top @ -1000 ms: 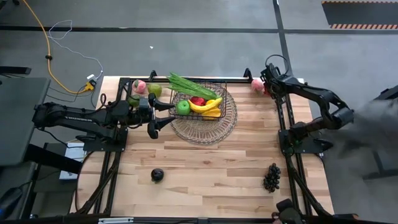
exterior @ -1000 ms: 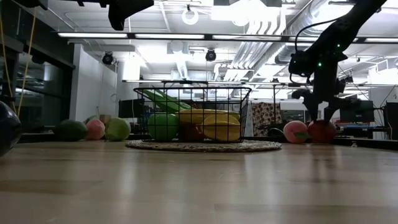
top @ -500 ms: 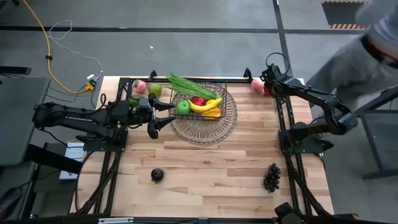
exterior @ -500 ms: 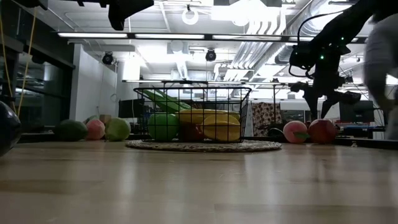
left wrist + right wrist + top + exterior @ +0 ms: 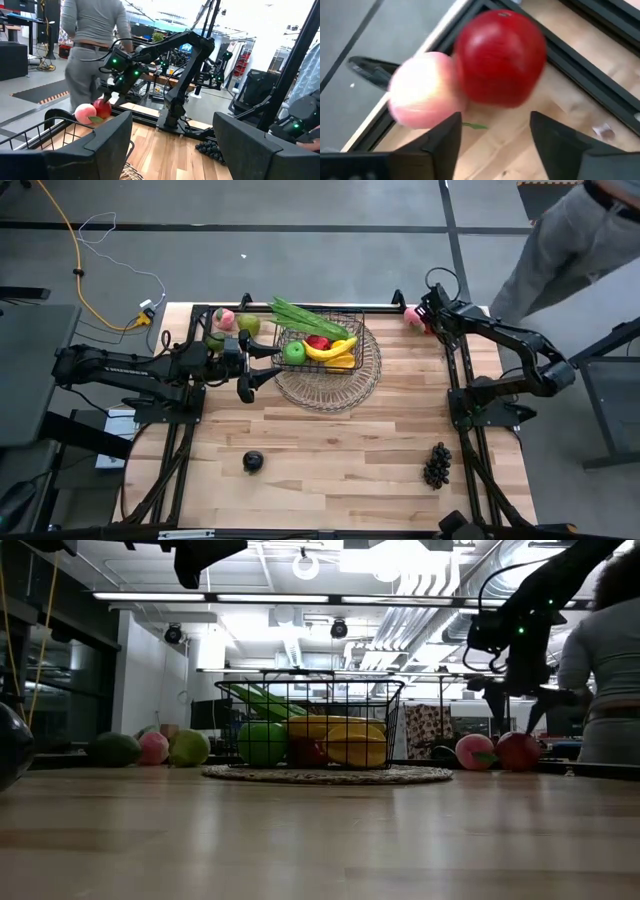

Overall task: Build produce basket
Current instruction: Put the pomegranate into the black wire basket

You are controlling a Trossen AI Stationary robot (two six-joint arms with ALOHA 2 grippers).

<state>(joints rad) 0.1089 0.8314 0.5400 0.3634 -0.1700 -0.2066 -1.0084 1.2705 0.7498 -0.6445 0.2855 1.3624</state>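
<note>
No text, label, brand, number or sign can be read anywhere in these views. Pale lettering runs along the left arm at nine o'clock, too small to make out.

Person cut off at edge

I see the dark thin-wire rectangular basket sitting on the paler round woven mat at the far middle of the wooden table. In the basket: green apple, yellow banana, red apple, green leafy bunch lying across its far rim. Left of the basket, near the far edge, a pink peach, a pear and a mango. At the far right corner a second peach touches a second red apple. Dark plum near the front left, dark grapes front right.
</note>
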